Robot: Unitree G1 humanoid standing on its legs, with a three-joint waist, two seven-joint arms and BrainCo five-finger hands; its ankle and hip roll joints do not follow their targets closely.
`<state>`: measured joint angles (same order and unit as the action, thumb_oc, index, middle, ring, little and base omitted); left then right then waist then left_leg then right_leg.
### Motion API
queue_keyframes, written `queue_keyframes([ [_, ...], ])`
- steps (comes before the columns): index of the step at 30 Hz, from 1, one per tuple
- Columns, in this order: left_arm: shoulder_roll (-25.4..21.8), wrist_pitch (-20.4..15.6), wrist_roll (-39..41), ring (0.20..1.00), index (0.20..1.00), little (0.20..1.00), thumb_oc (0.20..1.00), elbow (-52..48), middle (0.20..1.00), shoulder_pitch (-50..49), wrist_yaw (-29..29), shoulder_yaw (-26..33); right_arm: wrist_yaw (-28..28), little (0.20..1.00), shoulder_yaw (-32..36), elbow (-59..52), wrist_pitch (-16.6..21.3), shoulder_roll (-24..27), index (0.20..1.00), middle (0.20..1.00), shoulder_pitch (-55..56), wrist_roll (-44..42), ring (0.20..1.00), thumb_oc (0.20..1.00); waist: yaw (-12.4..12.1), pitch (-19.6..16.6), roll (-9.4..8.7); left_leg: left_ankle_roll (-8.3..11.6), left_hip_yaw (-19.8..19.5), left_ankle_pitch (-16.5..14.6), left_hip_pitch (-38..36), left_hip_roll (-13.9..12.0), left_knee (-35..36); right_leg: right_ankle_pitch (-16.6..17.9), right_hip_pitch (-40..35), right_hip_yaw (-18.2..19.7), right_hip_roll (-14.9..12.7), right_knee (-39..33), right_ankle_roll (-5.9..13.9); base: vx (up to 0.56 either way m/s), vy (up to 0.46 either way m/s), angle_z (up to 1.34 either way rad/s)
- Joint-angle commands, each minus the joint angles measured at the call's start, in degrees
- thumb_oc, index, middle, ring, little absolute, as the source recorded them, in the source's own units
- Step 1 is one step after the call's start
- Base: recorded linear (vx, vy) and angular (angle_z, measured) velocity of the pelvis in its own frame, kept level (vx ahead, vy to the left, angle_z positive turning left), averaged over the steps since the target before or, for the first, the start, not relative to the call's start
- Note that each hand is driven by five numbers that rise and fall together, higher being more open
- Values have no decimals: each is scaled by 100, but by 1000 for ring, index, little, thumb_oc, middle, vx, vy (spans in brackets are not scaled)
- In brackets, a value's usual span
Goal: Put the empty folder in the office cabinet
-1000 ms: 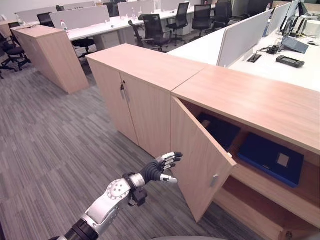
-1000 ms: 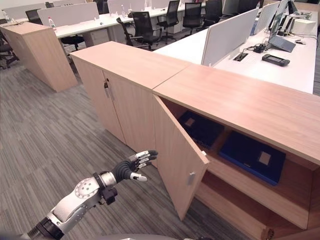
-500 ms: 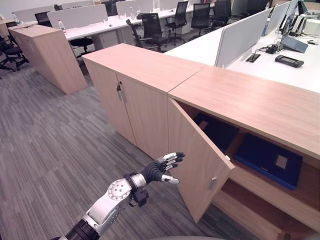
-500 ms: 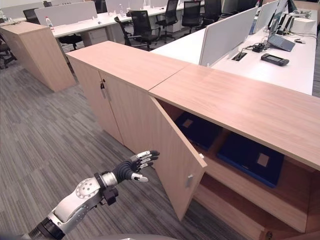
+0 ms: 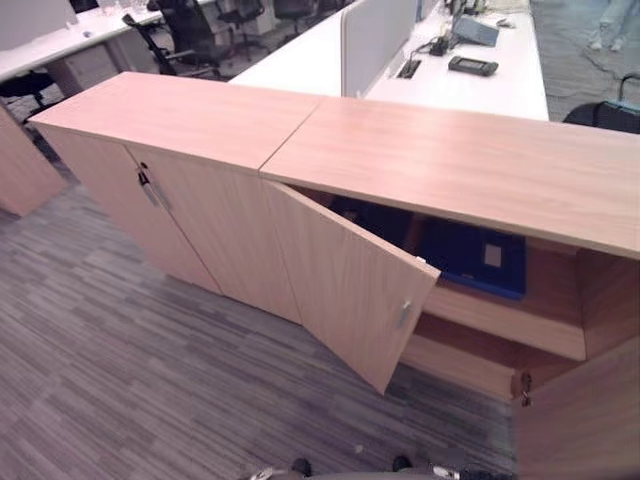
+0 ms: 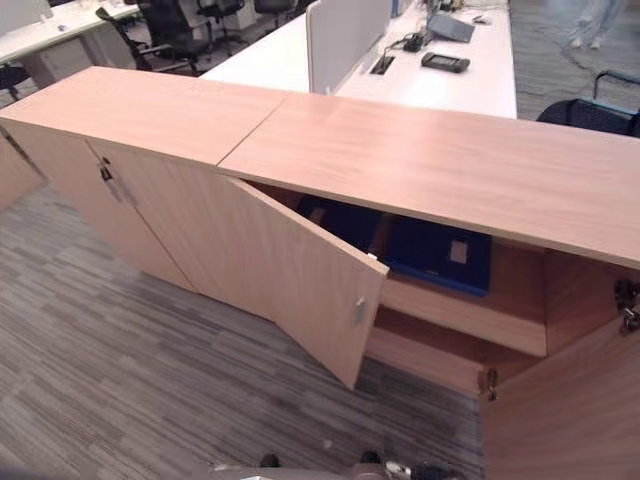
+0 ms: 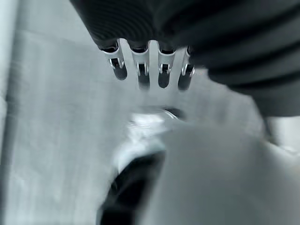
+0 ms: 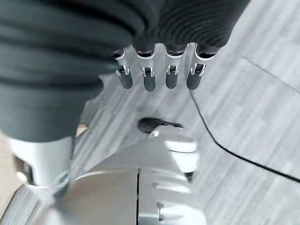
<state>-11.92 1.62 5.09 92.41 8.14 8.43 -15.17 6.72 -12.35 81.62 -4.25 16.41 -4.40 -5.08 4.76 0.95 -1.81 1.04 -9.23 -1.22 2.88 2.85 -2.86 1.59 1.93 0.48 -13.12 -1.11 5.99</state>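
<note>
Long wooden cabinet (image 5: 450, 165), standing open at its right half. Behind the cabinet, a white desk (image 5: 500, 85). Left door (image 5: 345, 285) swung outward from the cabinet front, with a small handle (image 5: 403, 313) near its free edge. Right door (image 6: 560, 400) open at the cabinet's right end.

Inside the cabinet, upper shelf (image 5: 500, 320) carrying a blue folder (image 5: 478, 262), lying flat with a pale label uppermost. A darker folder (image 5: 372, 213) just beside it, deeper behind the left door. Not possible to say which is the empty one, though probably the labelled one. Task judged essentially done, bar closing the doors.

Folder likely light, stiff-covered and somewhat slick. Best taken by the spine or a long edge, pinched between thumb and fingers, kept level to stop the covers flapping open.

Left hand (image 7: 150, 65) hanging down in front of the cabinet, fingers apparently relaxed and holding nothing, though blurred. Right hand (image 8: 159, 70) likewise lowered, fingers loose and empty.
</note>
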Motion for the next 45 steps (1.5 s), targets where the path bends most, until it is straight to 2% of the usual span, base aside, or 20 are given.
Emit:
queue_keyframes([
  [1,125,32,-963,1000,1000,1000,1000,-575,1000,-334,-205,-84,41,1000,-17,49,-59,-137,1000,1000,-193,-60,1000,1000,-145,-54,143,-180,748,-449,-399,56,340,521,537,135,137,142,539,-167,466,-136],
  [2,106,-60,-861,1000,1000,1000,1000,-755,1000,-398,-207,-32,28,1000,35,-4,-41,-165,1000,1000,-187,-167,1000,1000,-134,-12,163,-263,951,-449,-490,134,457,760,663,194,33,93,636,-168,403,-155],
  [4,117,-96,-793,1000,1000,1000,1000,-859,1000,-440,-174,-49,22,1000,92,-46,-26,-211,1000,1000,-174,-272,1000,1000,-102,63,190,-319,1133,-432,-571,195,532,919,735,160,-45,52,693,-108,205,-185],
  [5,105,-123,-809,1000,1000,1000,1000,-898,1000,-445,-183,-76,9,1000,124,-55,-10,-235,1000,1000,-153,-291,1000,1000,-101,133,213,-340,1242,-415,-595,195,559,923,823,-13,-84,115,660,-121,133,-152],
  [9,83,-82,-993,1000,1000,1000,1000,-987,1000,-407,-259,-146,-36,1000,184,-101,59,-283,1000,1000,-51,-348,1000,1000,-178,326,339,-344,1603,-309,-649,43,648,592,681,-1424,-484,659,424,-114,73,-43],
  [12,40,-69,-1059,1000,1000,1000,1000,-999,1000,-409,-290,-106,-87,1000,253,-101,111,-298,1000,1000,11,-367,1000,1000,-304,279,340,-331,1866,-279,-666,-71,715,515,398,-2111,-844,996,393,-46,-9,-54],
  [14,15,-72,-1104,1000,1000,1000,1000,-1018,1000,-416,-309,-105,-125,1000,320,-79,122,-306,1000,1000,49,-405,1000,1000,-364,216,290,-351,2002,-295,-662,-82,732,609,296,-2317,-1053,1150,440,21,-36,-76],
  [15,22,-64,-1134,1000,1000,1000,1000,-1008,1000,-429,-298,-120,-140,1000,345,-66,126,-319,1000,1000,75,-430,1000,1000,-375,170,275,-333,1989,-403,-731,-91,759,615,242,-2298,-1080,1212,567,88,-48,-61],
  [17,22,-50,-1200,1000,1000,1000,1000,-958,1000,-453,-302,-137,-190,1000,447,-66,123,-319,1000,1000,119,-550,1000,1000,-385,97,154,-354,2101,-445,-745,-41,767,669,143,-2403,-1041,1038,616,74,-105,-37],
  [18,3,-46,-1252,1000,1000,1000,1000,-920,1000,-483,-296,-117,-225,1000,510,-44,117,-359,1000,1000,200,-666,1000,1000,-376,38,46,-333,2188,-455,-746,-51,769,585,79,-2461,-835,772,616,38,-127,-33],
  [20,1,-52,-1262,1000,1000,1000,1000,-892,1000,-496,-313,-108,-242,1000,546,6,129,-373,1000,1000,247,-742,1000,1000,-338,24,-20,-325,2301,-336,-688,-63,765,639,116,-2494,-732,620,514,-37,-146,-36],
  [23,-16,-47,-1297,1000,1000,1000,1000,-867,1000,-511,-327,-86,-250,1000,605,68,126,-372,1000,1000,365,-830,1000,1000,-270,17,-30,-297,2394,-329,-725,-148,759,631,182,-2382,-548,533,487,5,-127,-43],
  [24,-6,-51,-1398,1000,1000,1000,1000,-861,1000,-507,-344,-144,-286,1000,671,114,145,-353,1000,1000,449,-929,1000,1000,-159,18,-52,-275,2462,-326,-750,-217,750,596,196,-2241,-381,421,453,23,-118,-30],
  [28,23,-78,-1446,1000,1000,1000,1000,-892,1000,-437,-372,-242,-372,1000,904,90,219,-229,1000,1000,564,-1320,1000,1000,62,-45,-52,-200,2629,-329,-823,-379,764,469,204,-1944,-111,305,390,32,-123,-40],
  [36,98,-140,-1452,1000,1000,1000,1000,-1035,1000,-302,-408,-467,-591,1000,1442,-333,431,418,1000,1000,220,-2029,1000,1000,250,-128,18,-122,2774,-336,-905,-520,749,384,197,-1726,92,258,349,26,-60,-22],
  [37,104,-155,-1457,1000,1000,1000,1000,-1039,1000,-285,-407,-505,-673,1000,1651,-428,488,729,1000,1000,98,-2181,1000,1000,275,-162,34,-96,2809,-335,-923,-564,746,361,168,-1706,135,223,340,19,-36,-18],
  [38,105,-155,-1457,1000,1000,1000,1000,-1039,1000,-285,-407,-505,-673,1000,1651,-428,488,729,1000,1000,98,-2181,1000,1000,274,-162,34,-96,2810,-335,-924,-564,746,361,167,-1705,135,223,340,38,-68,-9],
  [43,24,-159,-1485,1000,1000,1000,1000,-968,1000,-338,-370,-389,-772,1000,2084,-689,549,1524,1000,1000,119,-2070,1000,1000,327,-244,43,-25,2856,-321,-983,-639,749,312,34,-1670,239,112,318,28,-48,-1],
  [44,-13,-164,-1491,1000,1000,1000,1000,-938,1000,-376,-355,-317,-788,1000,2242,-916,572,1886,1000,1000,112,-2006,1000,1000,349,-265,45,-3,2859,-316,-993,-652,758,297,-14,-1668,271,62,313,27,-71,-1],
  [45,-204,-186,-1458,1000,1000,1000,1000,-937,1000,-392,-347,-212,-329,1000,2805,-923,410,3462,1000,1000,-50,-2264,1000,1000,379,-301,-47,46,2871,-287,-984,-664,760,291,-29,-1660,284,30,318,8,-47,-1],
])
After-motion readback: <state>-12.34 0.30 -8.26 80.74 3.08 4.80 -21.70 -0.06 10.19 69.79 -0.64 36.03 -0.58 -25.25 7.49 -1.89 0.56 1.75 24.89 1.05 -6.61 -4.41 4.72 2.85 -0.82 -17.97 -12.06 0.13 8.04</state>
